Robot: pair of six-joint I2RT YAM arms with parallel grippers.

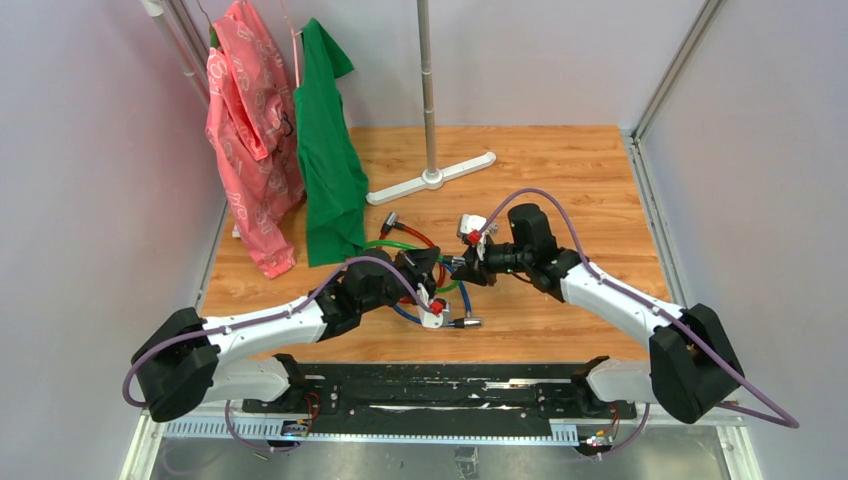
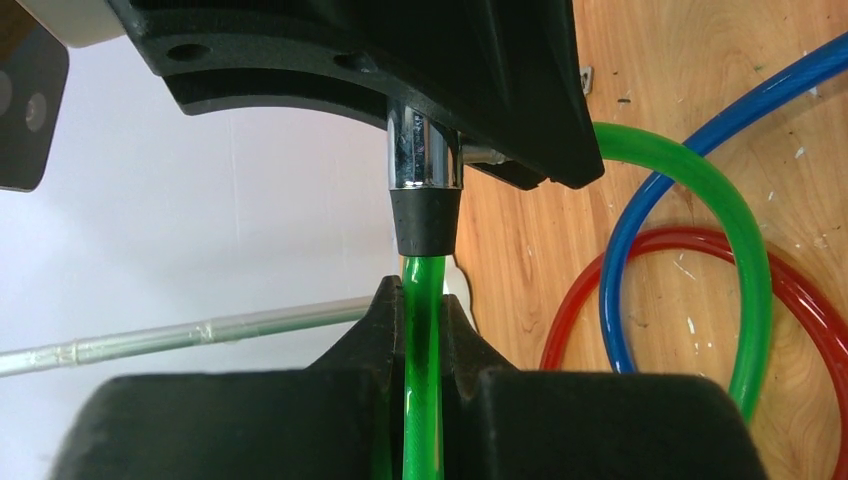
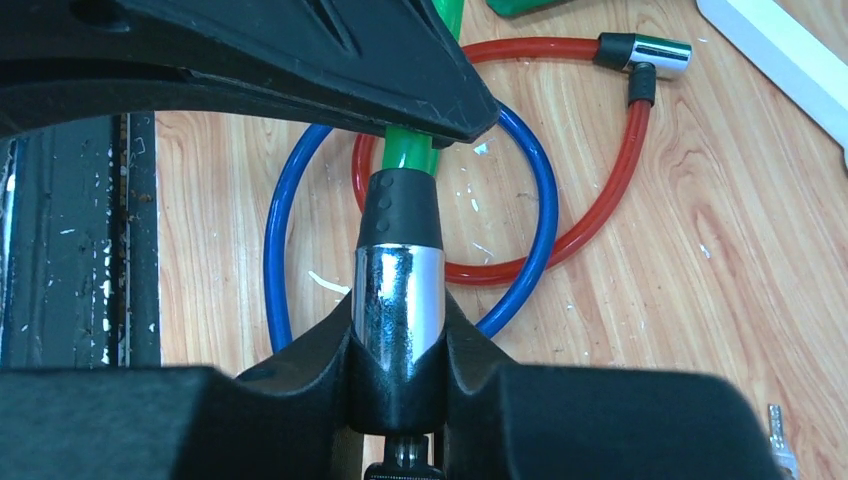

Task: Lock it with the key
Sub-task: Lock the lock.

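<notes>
1. Jaws of the left gripper (image 2: 422, 300) are pressed together on the green cable (image 2: 422, 400), just below its metal plug (image 2: 424, 150).
2. The right gripper (image 3: 400, 315) has its jaws clamped on both sides of this plug.
3. The key (image 3: 778, 445), as far as I can tell, is the tiny silvery piece lying on the table (image 1: 580, 170) near the right gripper. The lower edge of the right wrist view cuts it off, and in the top view it is too small to find.
4. A small metal stub under the plug is half hidden between the right fingers; I cannot tell what it is.
5. In the top view the plug shows between the two grippers.
6. The blue cable (image 3: 275, 250) and the red cable (image 3: 530, 47) lie in loops on the table behind the plug and cross each other.
7. At the far left a pink cloth (image 1: 245, 130) and a green cloth (image 1: 325, 150) hang down; beside them is a stand (image 1: 430, 178) with a white foot.
</notes>
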